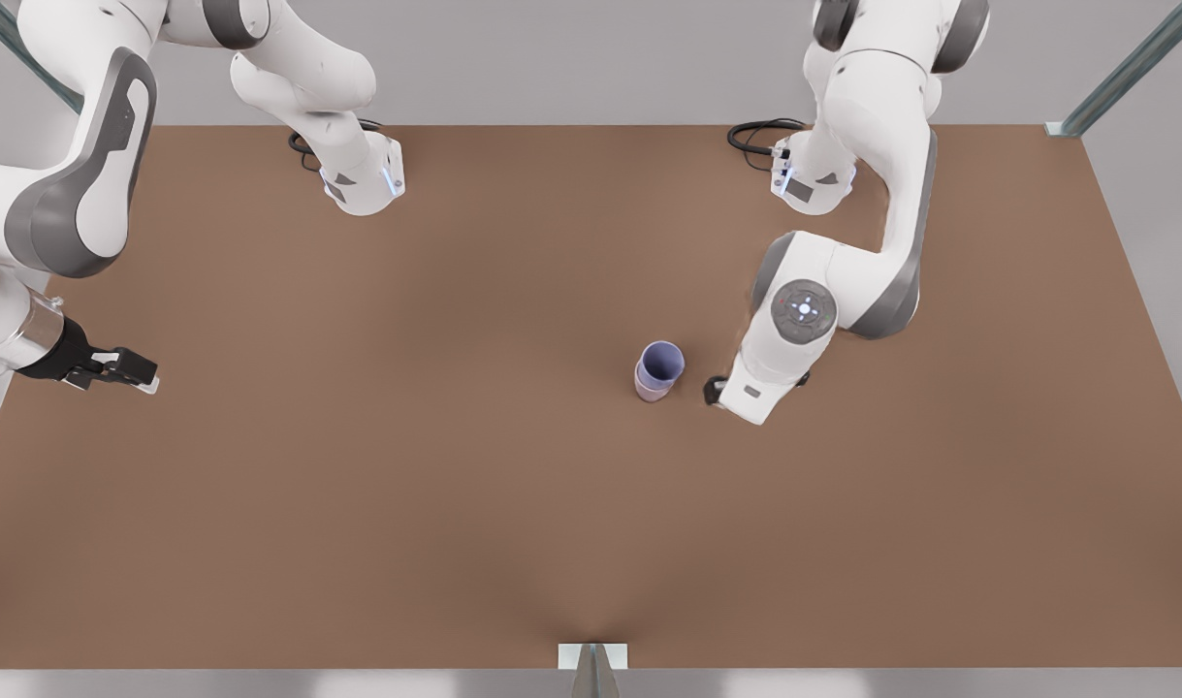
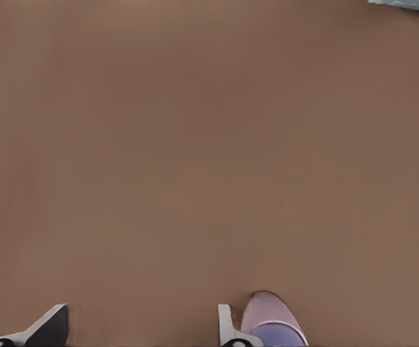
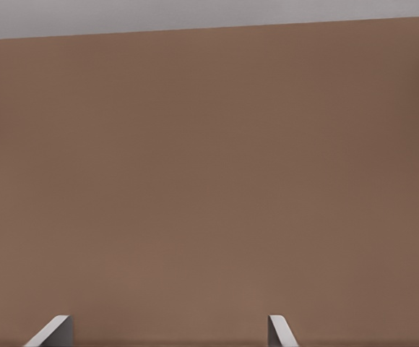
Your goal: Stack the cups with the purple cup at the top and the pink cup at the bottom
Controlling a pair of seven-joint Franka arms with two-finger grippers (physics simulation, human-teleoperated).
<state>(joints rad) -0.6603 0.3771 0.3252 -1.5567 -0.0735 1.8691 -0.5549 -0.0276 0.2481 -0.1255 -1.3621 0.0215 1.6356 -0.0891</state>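
The purple cup [image 1: 662, 363] sits nested inside the pink cup [image 1: 650, 392], upright on the brown table, a little to the front view's right of centre. My left gripper [image 1: 715, 391] hangs just beside the stack, on the front view's right, apart from it. In the left wrist view this gripper [image 2: 141, 334] is open, and the pink cup [image 2: 262, 309] with the purple cup [image 2: 280, 337] lies outside one finger [image 2: 228, 330], not between the two. My right gripper [image 1: 143, 372] waits open at the front view's far left, over bare table [image 3: 166, 334].
The brown table [image 1: 455, 485] stretches wide around the stack. Both arm bases [image 1: 363, 179] [image 1: 812, 179] stand at the far edge with coiled cables. A metal bracket [image 1: 592, 656] marks the near edge, and frame posts rise at the far corners.
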